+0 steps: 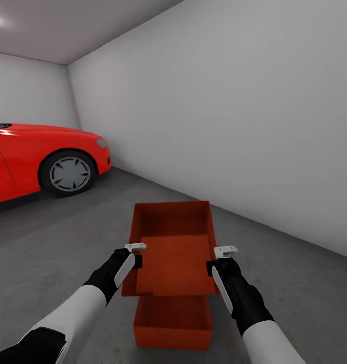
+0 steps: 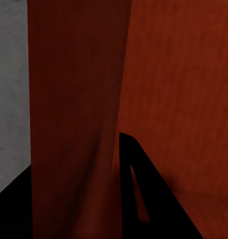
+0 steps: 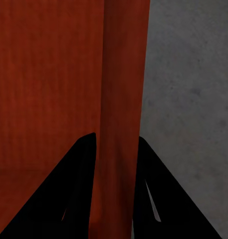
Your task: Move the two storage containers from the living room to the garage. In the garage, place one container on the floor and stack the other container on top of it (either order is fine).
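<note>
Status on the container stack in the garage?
Done: both bins are in the garage, lower container on the concrete floor near the red car. In hand: upper container held by both side walls, left gripper, right gripper, above and overlapping the lower one. Left: lower it, align, release.

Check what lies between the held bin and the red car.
In the head view, bare grey concrete floor lies between the held bin and the red car.

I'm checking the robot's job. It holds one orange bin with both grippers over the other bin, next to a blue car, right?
Not quite: the car is red, as the head view shows. Otherwise yes: the left gripper and right gripper hold the upper bin over the lower bin.
</note>
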Controlling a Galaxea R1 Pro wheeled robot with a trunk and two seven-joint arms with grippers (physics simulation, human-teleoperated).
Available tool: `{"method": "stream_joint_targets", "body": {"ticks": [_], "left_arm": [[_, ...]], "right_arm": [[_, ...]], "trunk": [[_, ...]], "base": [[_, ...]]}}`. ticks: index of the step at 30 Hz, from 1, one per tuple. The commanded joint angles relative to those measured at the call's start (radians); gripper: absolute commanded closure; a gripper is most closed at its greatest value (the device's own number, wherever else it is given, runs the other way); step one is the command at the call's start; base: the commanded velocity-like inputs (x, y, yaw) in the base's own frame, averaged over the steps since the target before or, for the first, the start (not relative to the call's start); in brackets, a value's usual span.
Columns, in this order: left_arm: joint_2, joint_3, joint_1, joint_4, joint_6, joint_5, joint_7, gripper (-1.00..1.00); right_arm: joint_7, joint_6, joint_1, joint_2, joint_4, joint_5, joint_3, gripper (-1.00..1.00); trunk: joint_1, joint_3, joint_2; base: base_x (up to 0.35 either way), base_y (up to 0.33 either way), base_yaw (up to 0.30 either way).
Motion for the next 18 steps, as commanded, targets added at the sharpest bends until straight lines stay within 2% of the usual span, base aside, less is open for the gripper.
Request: {"method": "stream_joint_targets", "body": {"ticks": [1,18], "left_arm": [[-0.026,0.003,0.000,-0.002,-0.017,-0.033,-0.002,1.00],[-0.025,0.004,0.000,-0.002,-0.015,-0.033,-0.005,1.00]], "right_arm": [[0.004,-0.003,0.001,0.027,0.001,-0.026,0.036,1.00],[0.004,-0.003,0.001,0.027,0.001,-0.026,0.036,1.00]], "trunk": [[0.004,-0.003,-0.007],[0.069,-0.056,-0.126]], "base": [[0.000,0.000,0.000],[0.000,0.000,0.000]]}}
